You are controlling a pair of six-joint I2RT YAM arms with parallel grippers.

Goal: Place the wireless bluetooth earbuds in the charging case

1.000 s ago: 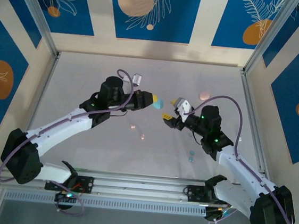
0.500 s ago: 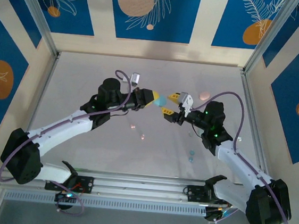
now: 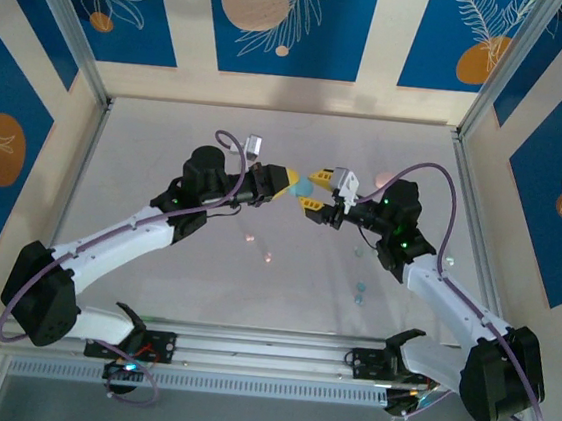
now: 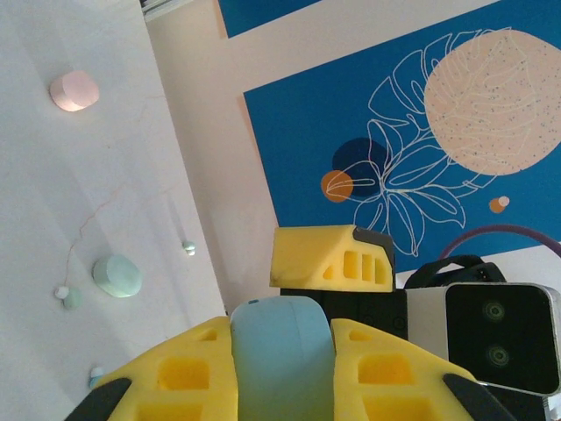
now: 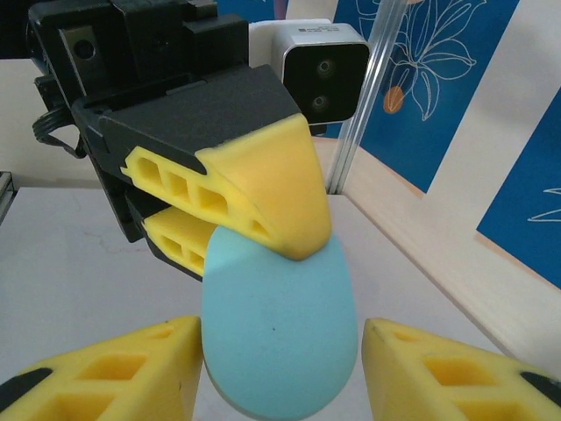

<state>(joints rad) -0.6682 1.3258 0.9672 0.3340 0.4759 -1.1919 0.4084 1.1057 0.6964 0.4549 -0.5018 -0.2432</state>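
My left gripper (image 3: 290, 183), with yellow fingers ribbed by cut-outs, is clamped on the charging case (image 5: 279, 333), a smooth matte teal egg shape. My right gripper (image 3: 314, 190) stands spread on either side of it. The earbuds (image 3: 358, 300), tiny glossy beads, lie on the pale table (image 3: 168, 138), well apart from the case.

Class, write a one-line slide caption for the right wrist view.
Left gripper holds the pale blue charging case between the open yellow fingers of the right gripper.

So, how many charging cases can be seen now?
3. A teal case is held in the left gripper; a pink case and a second teal case lie apart on the table. Others may be hidden.
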